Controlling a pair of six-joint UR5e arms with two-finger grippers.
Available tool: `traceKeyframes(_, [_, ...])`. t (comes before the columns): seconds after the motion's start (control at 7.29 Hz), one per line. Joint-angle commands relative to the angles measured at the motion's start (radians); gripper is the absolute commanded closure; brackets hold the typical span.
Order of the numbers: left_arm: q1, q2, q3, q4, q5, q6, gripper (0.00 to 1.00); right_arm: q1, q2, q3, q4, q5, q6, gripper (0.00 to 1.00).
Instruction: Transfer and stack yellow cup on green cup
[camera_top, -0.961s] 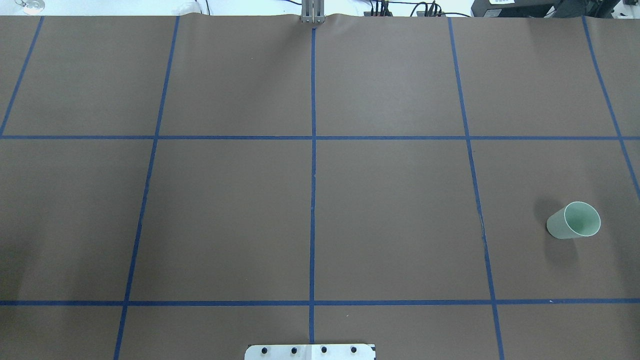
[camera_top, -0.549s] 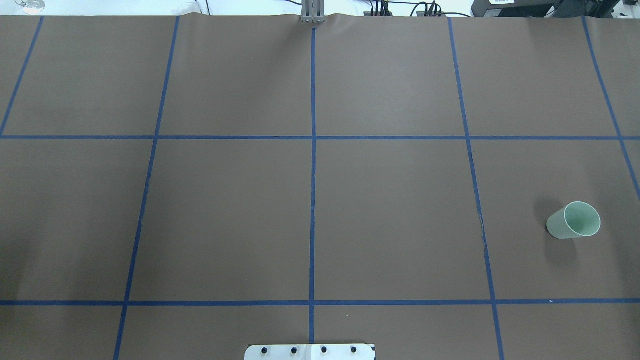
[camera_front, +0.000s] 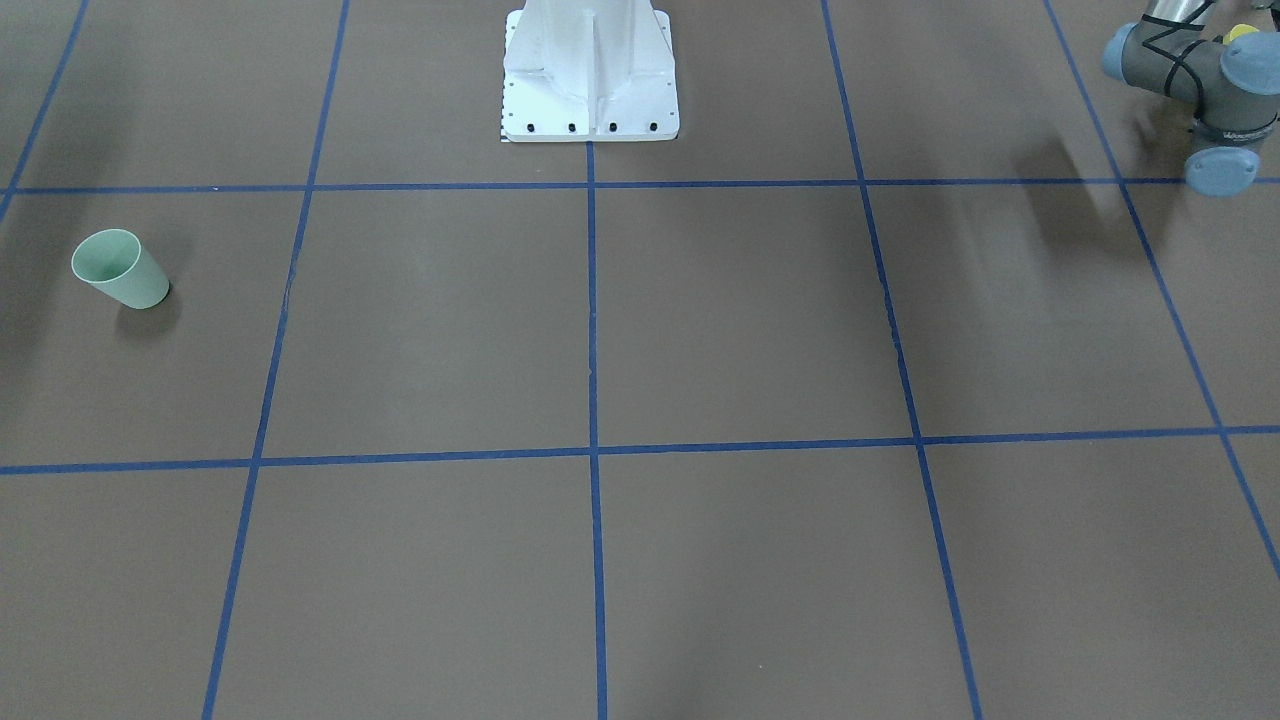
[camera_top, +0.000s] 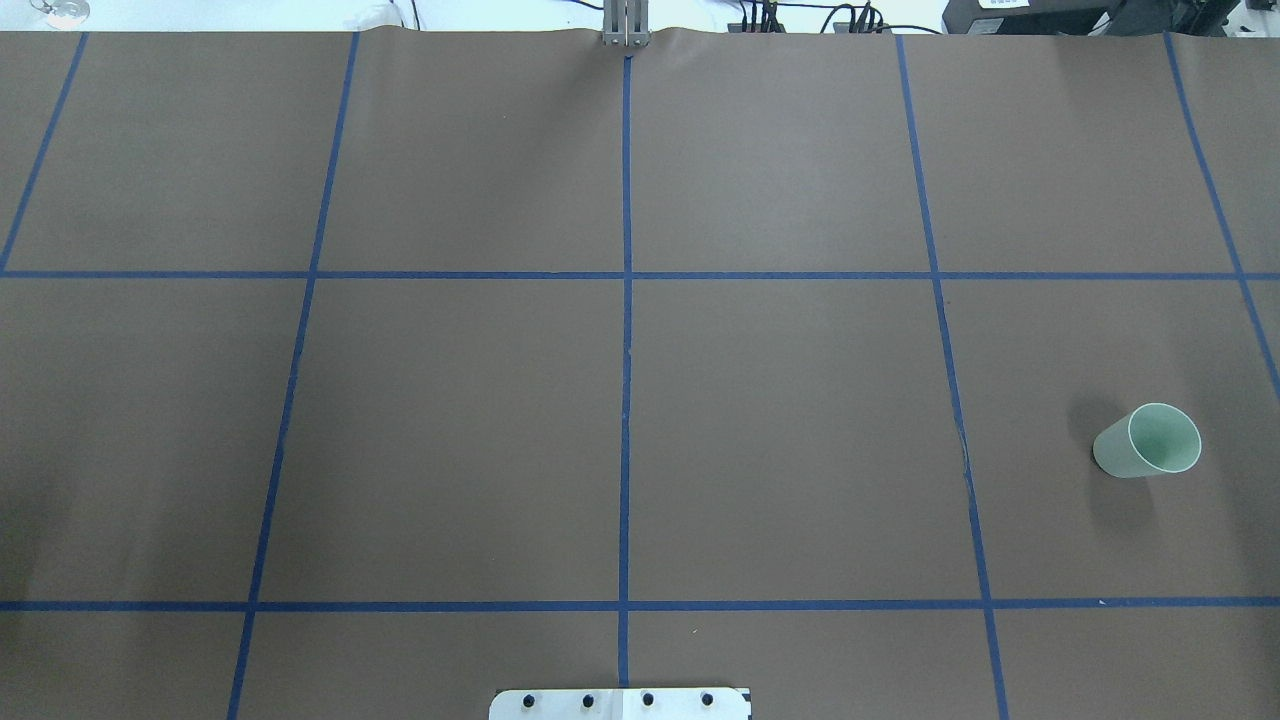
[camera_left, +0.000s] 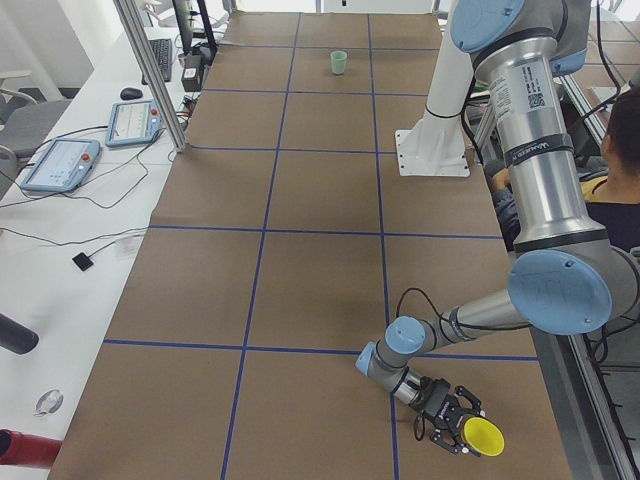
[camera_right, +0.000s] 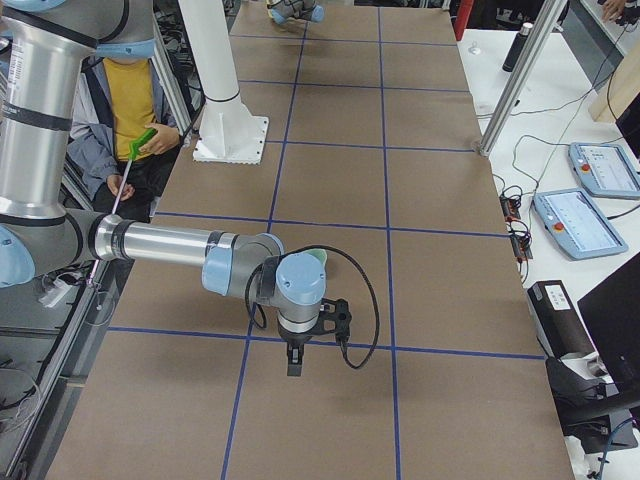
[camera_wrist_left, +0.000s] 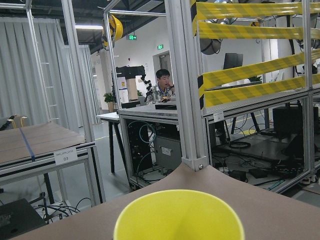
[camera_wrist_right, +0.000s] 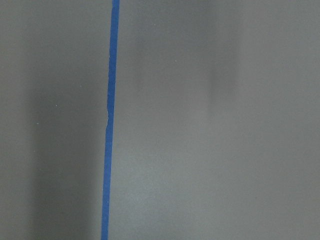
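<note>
The green cup (camera_top: 1147, 441) stands upright on the brown table at the right side; it also shows in the front-facing view (camera_front: 120, 268) and far off in the exterior left view (camera_left: 339, 62). The yellow cup (camera_left: 482, 437) is at the tip of my left gripper (camera_left: 450, 425), low over the table's left end, its mouth pointing up. Its rim fills the bottom of the left wrist view (camera_wrist_left: 179, 216). No fingers show there, but the exterior left view shows the cup between my closing fingers. My right gripper (camera_right: 293, 362) points down over the table; I cannot tell its state.
The white robot base (camera_front: 590, 70) stands at the table's near middle edge. Blue tape lines (camera_top: 625, 400) divide the table into squares. An aluminium frame post (camera_wrist_left: 187, 85) rises beyond the table's left end. A seated person (camera_right: 120, 130) is behind the robot.
</note>
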Motion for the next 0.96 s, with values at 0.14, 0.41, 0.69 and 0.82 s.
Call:
traceKeyframes(0.14, [-0.002, 0.149, -0.176, 0.000, 0.183, 0.086, 0.58, 0.000, 0.000, 0.000, -0.001, 0.020, 0.001, 0.00])
traceKeyframes(0.41, [-0.019, 0.149, -0.178, -0.011, 0.356, 0.149, 0.58, 0.000, 0.002, 0.005, 0.000, 0.034, -0.001, 0.00])
traceKeyframes(0.69, [-0.123, 0.142, -0.178, -0.080, 0.547, 0.231, 0.58, 0.000, 0.008, 0.017, 0.000, 0.035, -0.001, 0.00])
traceKeyframes(0.82, [-0.219, 0.129, -0.180, -0.141, 0.687, 0.312, 0.58, 0.000, 0.008, 0.035, 0.000, 0.034, -0.001, 0.00])
